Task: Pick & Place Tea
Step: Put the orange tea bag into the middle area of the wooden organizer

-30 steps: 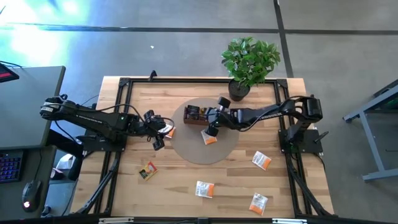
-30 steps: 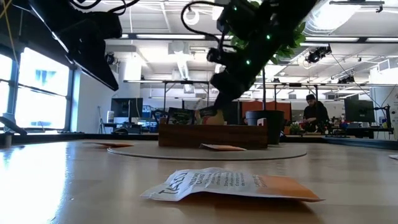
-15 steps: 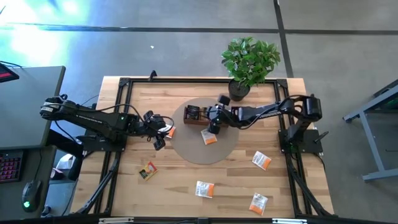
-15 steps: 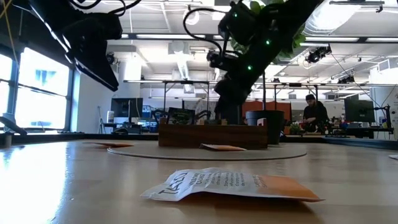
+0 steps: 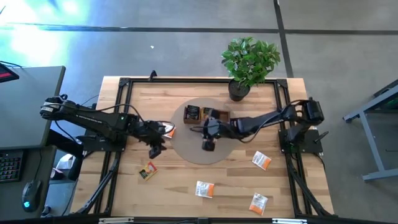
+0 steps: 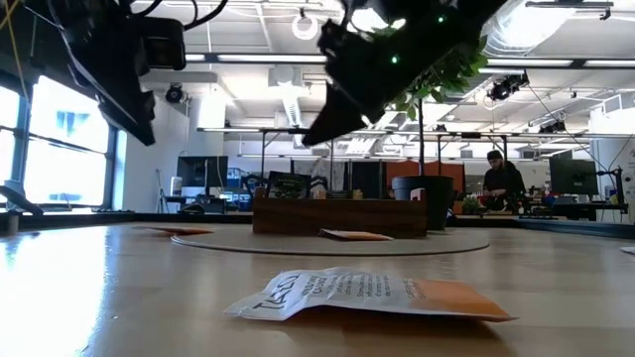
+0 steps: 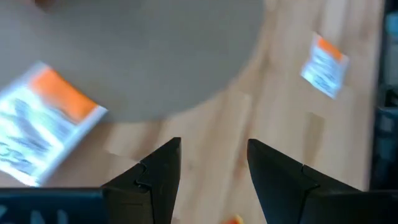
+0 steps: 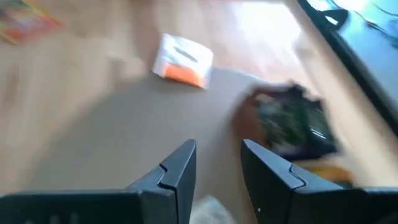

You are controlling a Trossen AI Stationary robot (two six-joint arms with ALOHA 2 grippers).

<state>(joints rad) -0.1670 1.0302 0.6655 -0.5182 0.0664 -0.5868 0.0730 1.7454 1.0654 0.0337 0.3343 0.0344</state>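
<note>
The tea lies scattered as small flat sachets. One white-and-orange sachet (image 5: 168,130) rests at the left rim of the round grey mat (image 5: 186,148). My left gripper (image 5: 154,149) hovers open just in front of it, and this sachet (image 7: 43,127) shows to the left of its fingers. My right gripper (image 5: 208,144) hangs open over the mat, in front of the wooden tray (image 5: 206,115). Dark sachets (image 8: 292,124) stand in that tray. Another sachet (image 6: 355,235) lies flat on the mat; from above, the right gripper hides it.
A yellow sachet (image 5: 147,170) and three white-and-orange ones (image 5: 204,189) (image 5: 259,203) (image 5: 261,160) lie on the front of the wooden table. A potted plant (image 5: 250,62) stands at the back. A person (image 6: 501,183) sits far off in the room.
My right gripper dipped to the tray, opened, then lifted and drew back toward the table's front over the mat. My left gripper shifted slightly toward the front, still open.
</note>
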